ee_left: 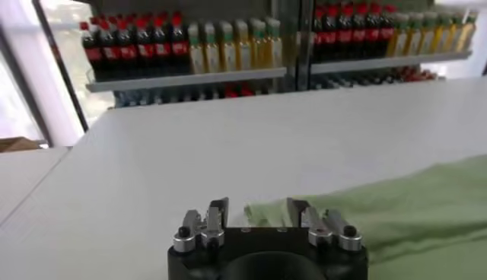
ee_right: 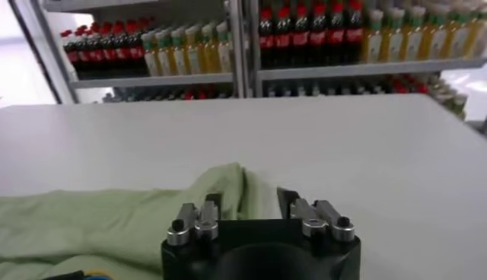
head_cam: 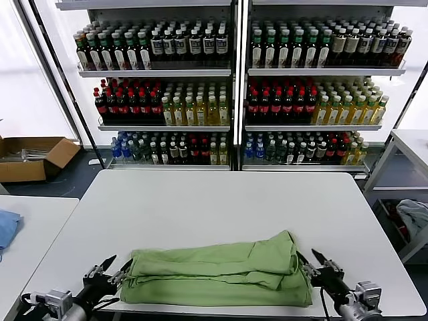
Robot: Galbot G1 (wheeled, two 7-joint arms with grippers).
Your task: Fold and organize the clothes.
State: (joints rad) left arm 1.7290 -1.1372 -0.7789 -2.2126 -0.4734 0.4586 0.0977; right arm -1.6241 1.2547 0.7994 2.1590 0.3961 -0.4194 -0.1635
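Note:
The clothes are one light green shirt, folded into a long flat bundle near the front edge of the white table. My left gripper sits at the shirt's left end and my right gripper at its right end. In the left wrist view the left gripper is open, with nothing between the jaws. The right gripper is open too in the right wrist view. A raised fold of the shirt lies beyond and to the left of its empty jaws.
Shelves of bottles stand behind the table. A cardboard box lies on the floor at far left. A blue cloth rests on a side table to the left. Another white table and a grey-blue cloth are at right.

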